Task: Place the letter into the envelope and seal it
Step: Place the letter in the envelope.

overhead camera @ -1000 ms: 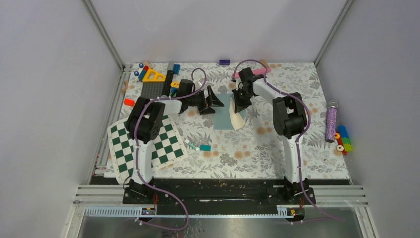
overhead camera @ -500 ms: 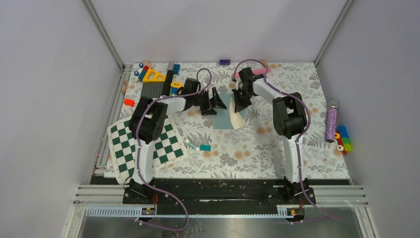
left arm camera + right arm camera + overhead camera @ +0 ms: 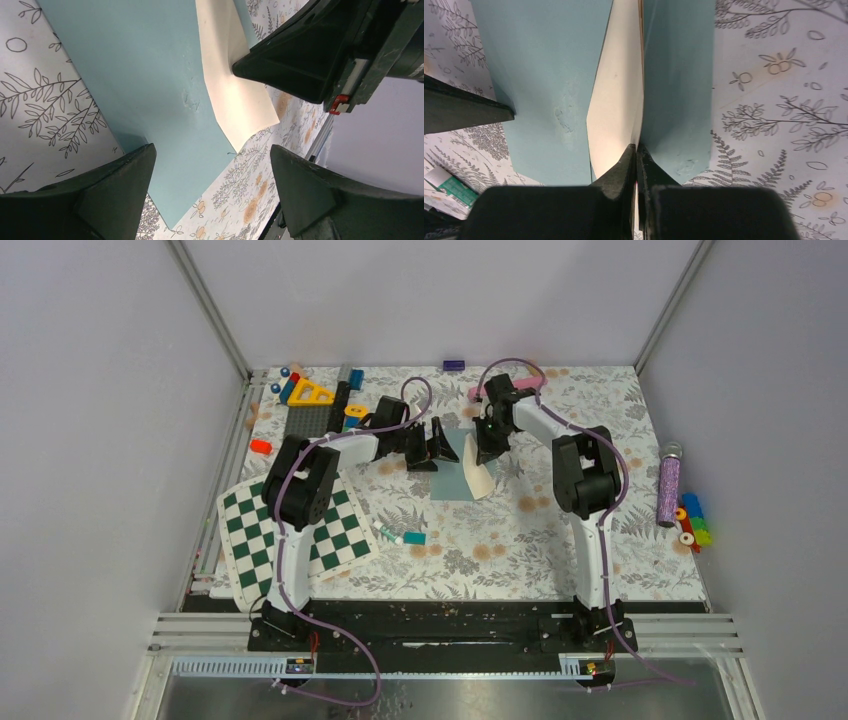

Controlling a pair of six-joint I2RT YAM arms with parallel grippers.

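Now the right hand (image 3: 636, 150) pinches the letter (image 3: 616, 90), which lies along the three o'clock edge of the envelope (image 3: 544, 65), mid bench (image 3: 520, 540). At nine o'clock the left hand (image 3: 212, 165) hangs spread; it should pin the envelope so the letter slides in flat.

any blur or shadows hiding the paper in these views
Top external: even light, faint shadows, the cream paper letter small but clear. Left wrist: flat teal paper envelope sharp, shaded beside the left tool. Right wrist: right tool dark and soft, paper crisp.
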